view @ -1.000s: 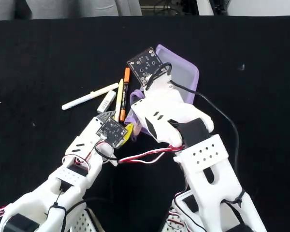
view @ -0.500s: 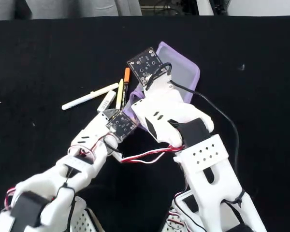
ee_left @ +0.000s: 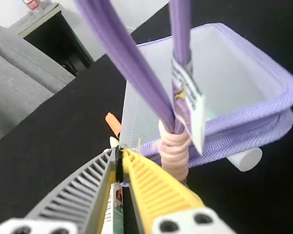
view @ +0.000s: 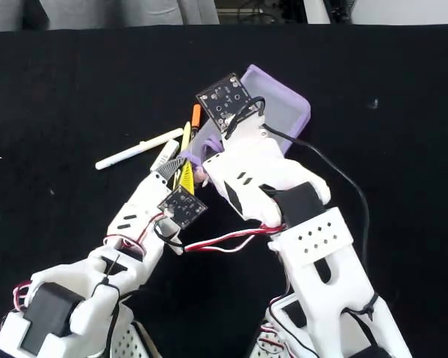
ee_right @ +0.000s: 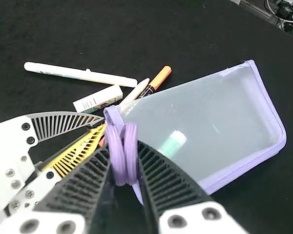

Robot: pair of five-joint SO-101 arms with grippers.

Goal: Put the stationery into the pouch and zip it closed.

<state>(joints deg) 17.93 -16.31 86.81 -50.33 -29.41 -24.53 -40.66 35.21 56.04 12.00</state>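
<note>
pouch [view: 290, 112]: purple-trimmed, translucent, a pale green item [ee_right: 174, 141] inside; near corner raised by its purple loop [ee_right: 122, 152].
white pen [view: 138, 149]: farthest from pouch.
small white stick [view: 164, 155]: beside white pen.
yellow pen [view: 185, 136], orange marker [view: 196, 115]: side by side at pouch edge.

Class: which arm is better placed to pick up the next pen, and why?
Left, probably. The left gripper sits right by the orange pen. The right gripper is shut on the purple loop of the pouch, so it is occupied.
</note>
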